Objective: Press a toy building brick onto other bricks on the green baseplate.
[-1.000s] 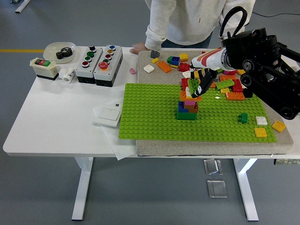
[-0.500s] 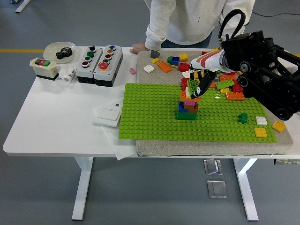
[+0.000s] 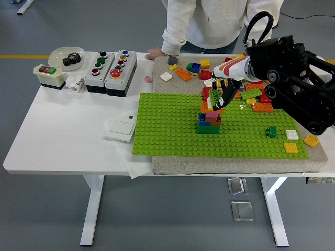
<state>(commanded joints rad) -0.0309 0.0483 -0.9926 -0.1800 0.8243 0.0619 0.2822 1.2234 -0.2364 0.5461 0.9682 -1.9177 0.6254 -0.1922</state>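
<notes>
Our right hand [image 3: 224, 94] is clamped on a small green brick [image 3: 215, 96], held just above and behind the short brick stack [image 3: 209, 122] on the green baseplate [image 3: 167, 130]. We judge the brick light, rigid and smooth-sided. Hold it by its side walls, leaving the studded top free for pressing straight down.

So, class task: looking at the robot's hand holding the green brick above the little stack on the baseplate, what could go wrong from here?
1. The right hand grips the green brick up and to the right of the small brick stack; pressed down off-centre, its studs might not seat.
2. The stack is narrow and several layers tall, so a hard push could tip it.
3. Loose bricks lie close under the arm and could get swept aside.
</notes>
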